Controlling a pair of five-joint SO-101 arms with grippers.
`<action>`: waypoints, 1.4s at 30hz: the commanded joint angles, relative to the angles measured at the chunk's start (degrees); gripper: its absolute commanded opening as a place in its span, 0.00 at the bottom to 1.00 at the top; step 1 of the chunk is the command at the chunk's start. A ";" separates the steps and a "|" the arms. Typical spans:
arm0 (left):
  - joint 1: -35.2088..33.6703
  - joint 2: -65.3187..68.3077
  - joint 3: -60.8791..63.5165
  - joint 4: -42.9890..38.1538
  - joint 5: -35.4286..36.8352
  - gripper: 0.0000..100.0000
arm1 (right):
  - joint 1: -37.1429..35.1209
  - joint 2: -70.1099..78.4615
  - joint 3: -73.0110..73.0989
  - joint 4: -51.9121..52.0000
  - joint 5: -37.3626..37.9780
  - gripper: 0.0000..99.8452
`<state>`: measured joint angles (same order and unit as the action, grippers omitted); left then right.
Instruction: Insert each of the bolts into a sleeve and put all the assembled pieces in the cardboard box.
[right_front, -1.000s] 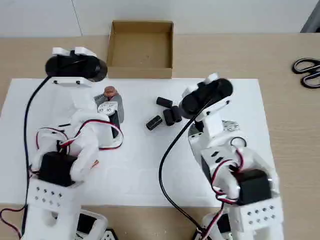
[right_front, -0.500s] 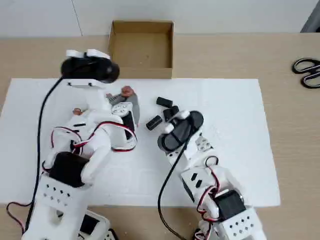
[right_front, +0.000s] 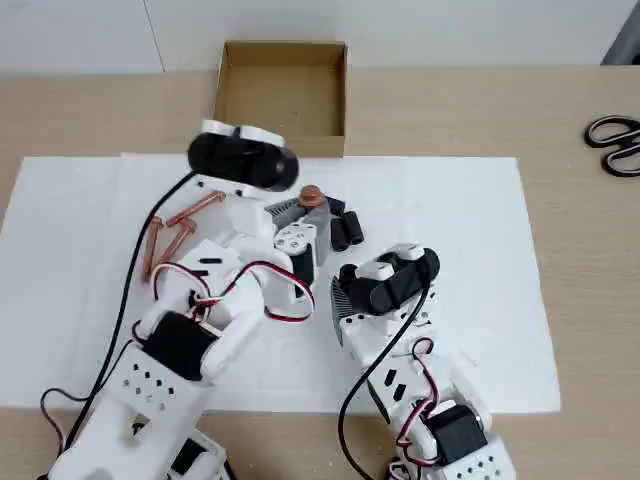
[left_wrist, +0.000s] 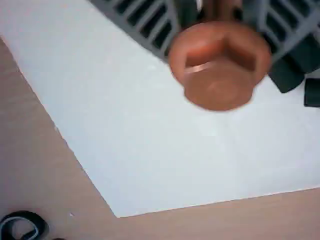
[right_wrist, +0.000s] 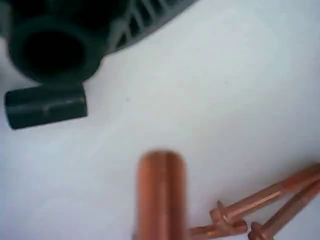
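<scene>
The left gripper (right_front: 300, 208) is clenched on a copper bolt (left_wrist: 220, 70) just behind its hex head, with the shank pointing toward the right arm. The right gripper (right_front: 340, 300), just nearer, looks clamped on a black sleeve (right_wrist: 52, 50). The bolt's tip is close to the open bore but off its axis, so I'd say lining them up comes next. Loose sleeves (right_front: 342, 228) lie just right and spare bolts (right_front: 175, 225) lie left. The cardboard box (right_front: 282, 147), far side, has no pieces in it
</scene>
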<state>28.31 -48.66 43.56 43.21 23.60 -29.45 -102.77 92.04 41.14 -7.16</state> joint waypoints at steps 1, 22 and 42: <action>1.93 -1.32 -0.31 -2.46 0.18 0.00 | -0.04 -1.19 -0.35 -1.45 -0.62 0.00; 4.04 -6.33 9.63 -11.52 0.00 0.00 | -2.51 -1.10 -0.09 -1.89 -0.62 0.00; 4.92 -5.98 11.56 -9.14 0.09 0.01 | -2.51 -1.19 -0.62 -1.89 -0.26 0.00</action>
<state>32.97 -53.05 55.25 33.19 23.60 -31.82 -102.95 92.75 40.79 -7.25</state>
